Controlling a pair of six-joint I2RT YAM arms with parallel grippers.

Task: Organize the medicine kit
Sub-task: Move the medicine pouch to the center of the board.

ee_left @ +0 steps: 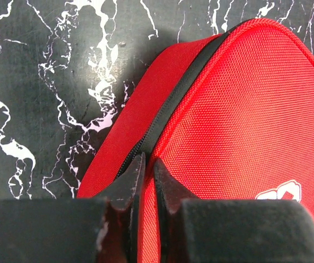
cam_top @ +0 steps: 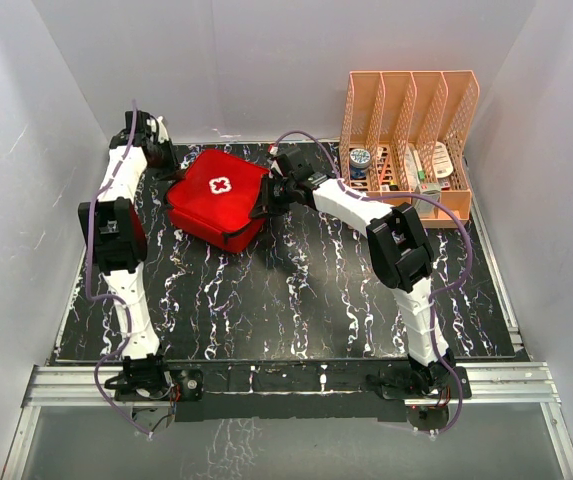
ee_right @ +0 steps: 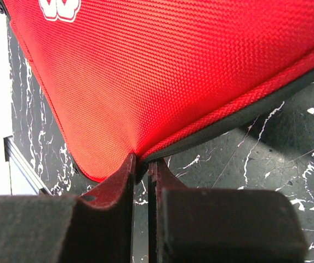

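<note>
Right fingers [ee_right: 118,183] pinch medicine kit [ee_right: 173,71] edge, unclear from above.

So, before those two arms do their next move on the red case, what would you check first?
1. Right gripper has a hold: ok, it is shut on the medicine kit, pinching its edge at the seam.
2. Left gripper has a hold: cannot tell. It is shut at the zip, with the kit's red edge between its fingers, but how firm the hold is does not show.
3. Zip undone: not ok, it looks closed along the stretch the left wrist view shows.
4. Kit right way up: ok, the white cross faces up.
5. Kit apart from the file rack: ok, bare table lies between them.
</note>
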